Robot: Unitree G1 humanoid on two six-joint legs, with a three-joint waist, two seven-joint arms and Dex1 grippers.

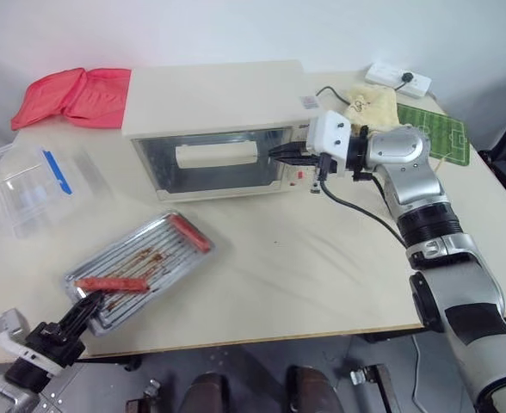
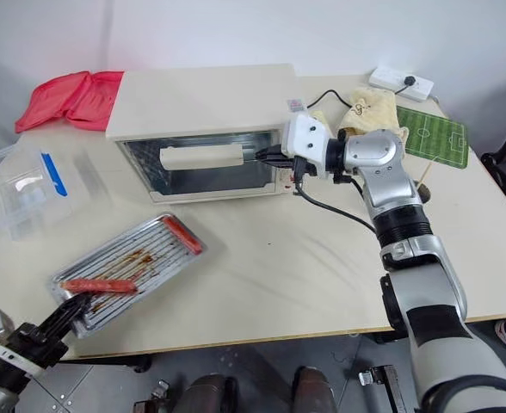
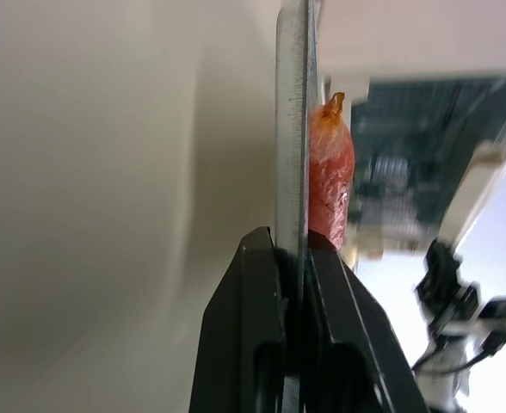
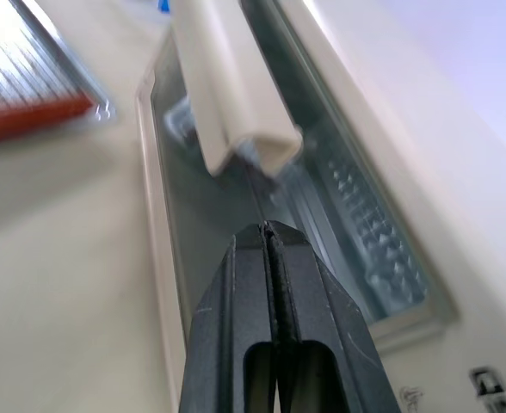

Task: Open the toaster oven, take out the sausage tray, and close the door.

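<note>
No brand name or readable writing shows anywhere; a small label on the top right corner of the toaster oven (image 1: 214,99) is too small to read.

The cream-white toaster oven sits at the upper centre of the frame on a pale table (image 1: 322,267). Its glass door (image 1: 210,162) stands upright and closed, with the wide cream handle (image 1: 216,156) across it. The sausage tray (image 1: 141,268) lies out on the table at lower left, in front of the oven and apart from it, set at an angle. One red sausage lies near the tray's far end and another near its near end.

A red cloth (image 1: 72,96) lies at upper left, beside the oven. A clear plastic box with blue clips (image 1: 25,189) sits at the left edge. At upper right are a yellowish cloth (image 1: 373,105), a white power strip (image 1: 398,79) and a green mat printed like a football pitch (image 1: 435,133). A black cable runs from behind the oven.

The right gripper (image 1: 280,155) reaches in from the right, held level and pointing left across the oven's front. Its fingers are pressed together with nothing between them, their tips just beside the right end of the handle.

The left gripper (image 1: 88,303) comes up from the lower left corner. Its fingers pinch the near rim of the sausage tray, right next to the nearer sausage.
</note>
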